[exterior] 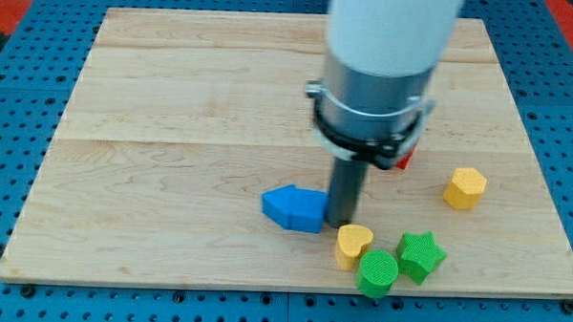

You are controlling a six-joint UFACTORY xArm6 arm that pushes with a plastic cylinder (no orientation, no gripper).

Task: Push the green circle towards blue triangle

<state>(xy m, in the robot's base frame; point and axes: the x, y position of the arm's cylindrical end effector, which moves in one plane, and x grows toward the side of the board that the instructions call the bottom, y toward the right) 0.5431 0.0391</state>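
Observation:
The green circle [378, 272] lies near the board's bottom edge, right of centre. It touches a yellow heart [353, 245] on its upper left and a green star [421, 256] on its right. The blue triangle [293, 207] lies up and to the left of them. My tip [340, 223] stands just right of a blue cube, close to or touching it, and just above the yellow heart. The green circle is below and to the right of my tip.
A yellow hexagon [464, 187] lies towards the view's right. A red block [403, 159] shows partly behind the arm's body. The wooden board [173, 128] lies on a blue pegboard surface.

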